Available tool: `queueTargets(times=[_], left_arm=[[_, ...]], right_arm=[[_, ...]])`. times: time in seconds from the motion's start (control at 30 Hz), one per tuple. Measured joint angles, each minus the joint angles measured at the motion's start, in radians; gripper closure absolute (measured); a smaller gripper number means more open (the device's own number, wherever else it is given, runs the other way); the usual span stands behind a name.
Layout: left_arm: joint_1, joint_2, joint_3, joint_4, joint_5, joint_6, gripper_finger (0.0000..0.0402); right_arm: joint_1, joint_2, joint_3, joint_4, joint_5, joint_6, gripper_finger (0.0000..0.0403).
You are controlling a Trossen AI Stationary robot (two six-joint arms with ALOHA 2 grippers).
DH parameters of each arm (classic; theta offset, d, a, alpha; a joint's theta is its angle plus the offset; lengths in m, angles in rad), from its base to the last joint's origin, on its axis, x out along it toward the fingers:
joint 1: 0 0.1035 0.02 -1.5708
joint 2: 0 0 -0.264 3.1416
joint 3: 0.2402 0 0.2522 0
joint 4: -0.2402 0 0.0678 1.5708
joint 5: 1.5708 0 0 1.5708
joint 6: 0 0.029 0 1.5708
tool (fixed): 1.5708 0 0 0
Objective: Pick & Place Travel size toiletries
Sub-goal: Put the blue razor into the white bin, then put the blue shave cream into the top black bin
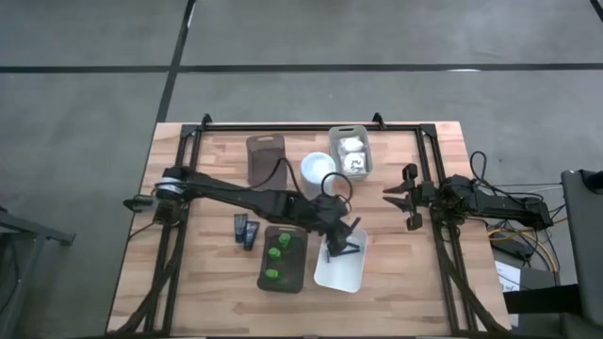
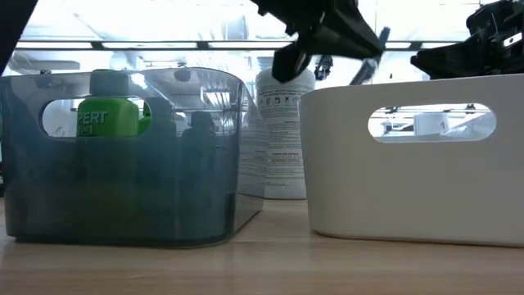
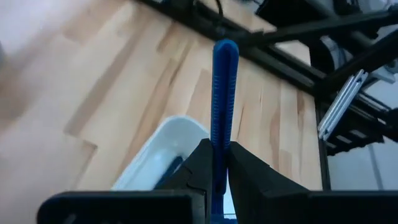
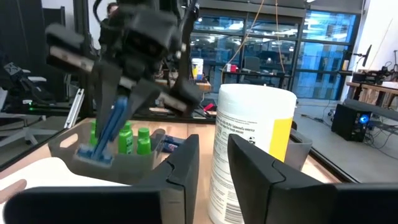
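the right wrist view alone is revealing the razor (image 4: 106, 138) head, while the left gripper (image 1: 336, 247) is pinching its blue handle above the white tray (image 1: 341, 273), arm extending diagonally across the table.

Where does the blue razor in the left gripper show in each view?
High: hidden under the left gripper, above the white tray.
Low: not identifiable.
Left wrist: razor, centre, its handle clamped between the fingers.
Right wrist: left of centre, head down.
Shared landmark: white cylinder.
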Motion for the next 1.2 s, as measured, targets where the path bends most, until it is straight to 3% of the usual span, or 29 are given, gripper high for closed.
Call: queueTargets(times=[0.37,0.7,1.2], left_arm=[[0.001,0.08,-0.002,-0.007,0.054,-0.044,0.0364],[0.007,0.078,-0.003,-0.009,0.059,-0.051,0.0363],[0.021,0.078,-0.003,-0.01,0.06,-0.082,0.031]], right_arm=[[0.0,0.0,0.0,0.0,0.0,0.0,0.029],[0.0,0.0,0.0,0.0,0.0,0.0,0.0266],[0.0,0.001,0.0,0.0,0.0,0.0,0.0246]])
